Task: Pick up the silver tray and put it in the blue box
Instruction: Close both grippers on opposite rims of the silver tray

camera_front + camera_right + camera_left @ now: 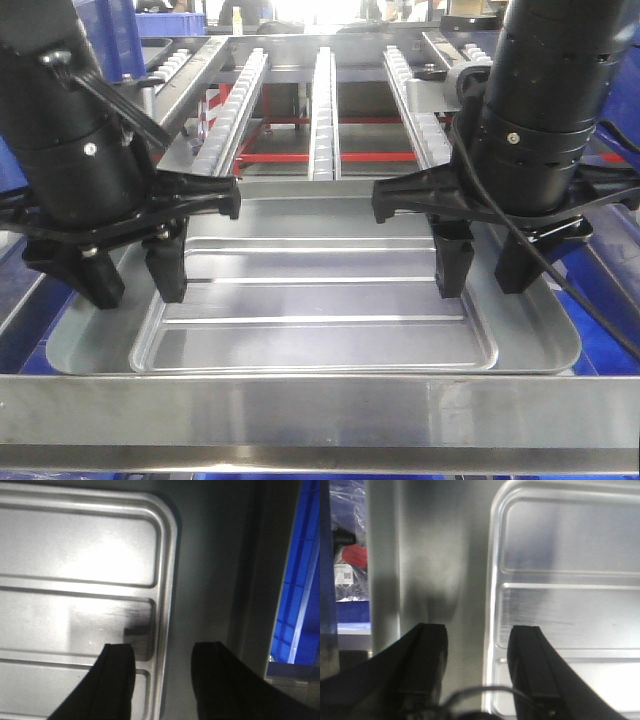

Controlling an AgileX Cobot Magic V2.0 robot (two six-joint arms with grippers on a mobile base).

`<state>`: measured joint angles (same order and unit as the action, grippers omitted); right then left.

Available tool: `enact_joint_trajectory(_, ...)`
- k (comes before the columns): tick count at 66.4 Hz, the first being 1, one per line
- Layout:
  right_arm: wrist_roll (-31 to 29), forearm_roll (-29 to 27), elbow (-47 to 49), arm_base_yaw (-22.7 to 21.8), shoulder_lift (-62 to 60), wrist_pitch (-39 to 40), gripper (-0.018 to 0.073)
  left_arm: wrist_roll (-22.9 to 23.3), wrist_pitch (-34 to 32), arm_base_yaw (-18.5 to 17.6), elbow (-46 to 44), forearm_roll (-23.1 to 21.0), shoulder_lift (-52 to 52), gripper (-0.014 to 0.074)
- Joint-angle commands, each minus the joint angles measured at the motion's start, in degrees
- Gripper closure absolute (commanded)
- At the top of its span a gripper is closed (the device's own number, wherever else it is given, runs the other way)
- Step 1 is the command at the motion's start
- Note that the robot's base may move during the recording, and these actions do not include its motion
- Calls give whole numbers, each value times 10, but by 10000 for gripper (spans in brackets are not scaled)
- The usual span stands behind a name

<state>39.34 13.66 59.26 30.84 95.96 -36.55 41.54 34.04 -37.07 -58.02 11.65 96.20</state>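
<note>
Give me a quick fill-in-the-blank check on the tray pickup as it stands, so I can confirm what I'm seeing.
1. The left end effector and the right end effector both have their jaws ___.
2. The silver tray is gripped by ___ end effector.
3. In the right wrist view, the blue box shows along the picture's ___ edge.

Missing words: open; neither; right.

No readable text, small white label (pixel 342 573) on plastic bag (pixel 349 510), print too blurred
</note>
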Motion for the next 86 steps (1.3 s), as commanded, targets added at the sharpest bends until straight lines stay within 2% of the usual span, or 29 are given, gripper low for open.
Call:
enact_joint_trajectory(1, -1, 9, 19, 0, -23, 17, 165, 6, -21, -4, -17, 6, -17, 386)
enact_joint_trajectory(86, -1, 5, 19, 0, 11, 35, 165, 6, -30, -4, -17, 5, 1, 386)
